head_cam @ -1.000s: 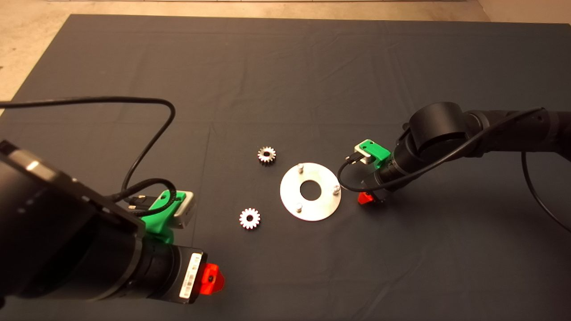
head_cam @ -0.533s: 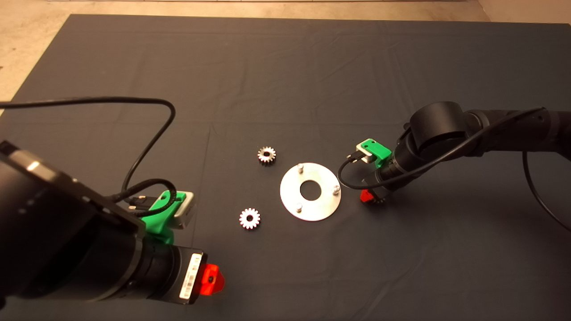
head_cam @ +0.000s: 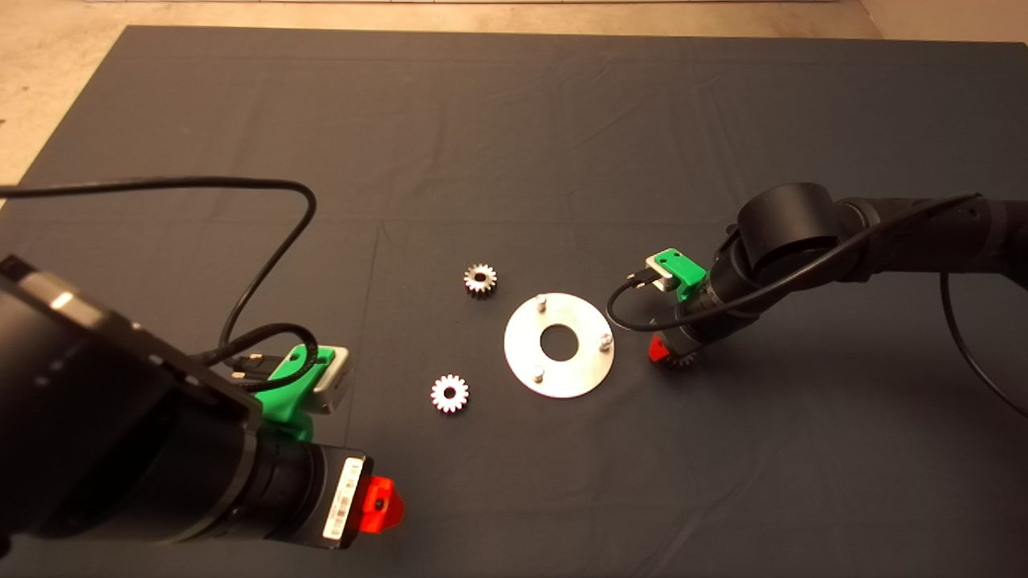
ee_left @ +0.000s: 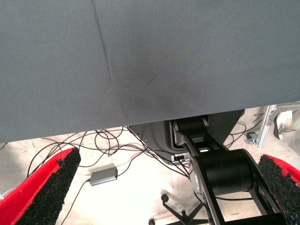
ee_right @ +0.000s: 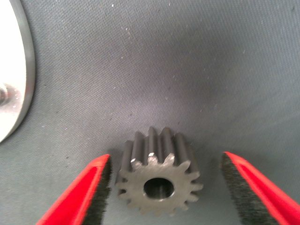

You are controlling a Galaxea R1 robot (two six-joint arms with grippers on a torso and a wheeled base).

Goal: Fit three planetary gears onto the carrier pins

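Note:
The flat silver disc (head_cam: 559,345) lies mid-mat with its three carrier pins (head_cam: 541,302) upright and bare. Two planetary gears rest flat to its left, one (head_cam: 480,279) farther back, one (head_cam: 450,393) nearer. A third gear (ee_right: 157,180) lies on the mat just right of the disc; the head view shows only its teeth (head_cam: 684,362). My right gripper (head_cam: 671,353) is lowered around this gear, half open. One pad (ee_right: 101,187) is close beside the teeth and the other (ee_right: 243,187) stands well off. My left gripper (head_cam: 377,504) waits open at the lower left.
The disc's edge (ee_right: 14,70) and one pin (ee_right: 4,93) show in the right wrist view, close to the gear. Beyond the mat edge (ee_left: 140,124), the left wrist view shows floor with cables and a black stand (ee_left: 220,173).
My right gripper has turned slightly and partly closed, and the gear's teeth now show beneath it. The left arm, the disc and the other two gears have not moved.

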